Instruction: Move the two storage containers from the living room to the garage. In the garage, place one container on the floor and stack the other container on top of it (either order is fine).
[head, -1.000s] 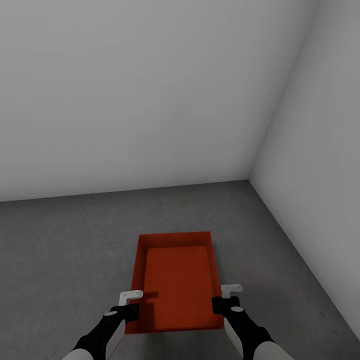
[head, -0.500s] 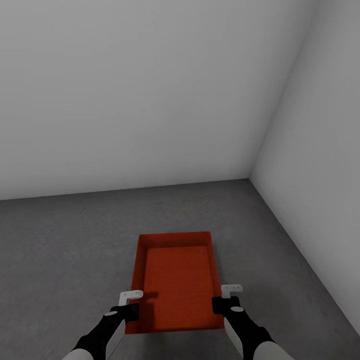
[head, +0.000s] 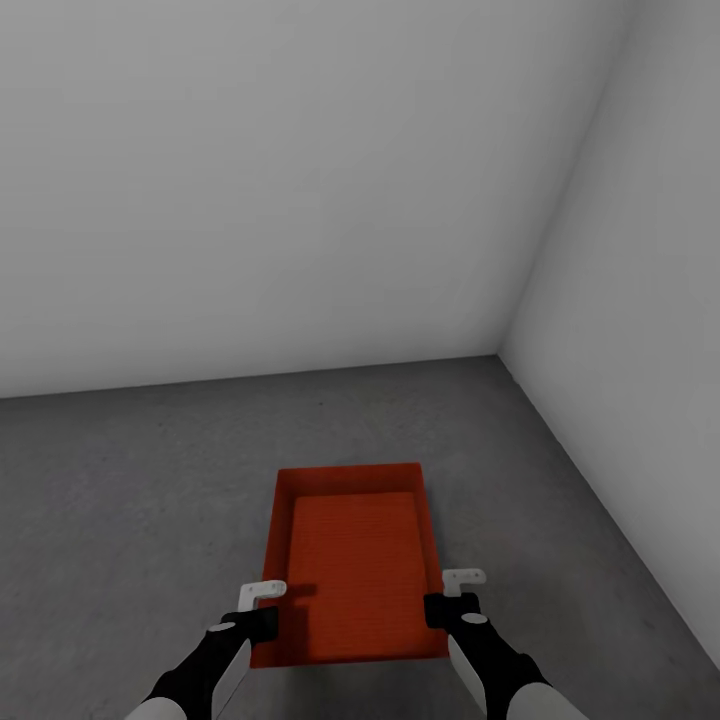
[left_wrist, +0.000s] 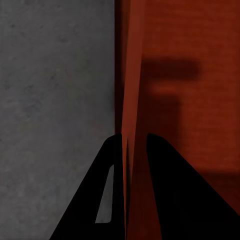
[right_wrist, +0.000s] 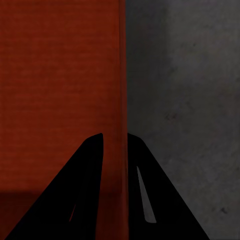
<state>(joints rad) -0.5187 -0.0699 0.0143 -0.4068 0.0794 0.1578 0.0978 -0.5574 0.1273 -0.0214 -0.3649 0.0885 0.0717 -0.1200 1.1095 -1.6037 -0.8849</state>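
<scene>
An orange-red storage container (head: 355, 560), open-topped with a ribbed bottom, sits low over the dark grey concrete floor (head: 130, 500) in a corner of the garage. I cannot tell whether it touches the floor. My left gripper (head: 264, 622) is shut on its left side wall near the front corner, and the left wrist view has the wall (left_wrist: 131, 75) pinched between the black fingers (left_wrist: 95, 200). My right gripper (head: 441, 608) is shut on the right side wall (right_wrist: 121, 65), one finger (right_wrist: 165, 200) outside it. The living room is out of view.
Plain grey-white walls meet in a corner at the right: the back wall (head: 280, 200) ahead and the side wall (head: 650, 300) close on the right. Bare concrete stretches left and ahead of the container.
</scene>
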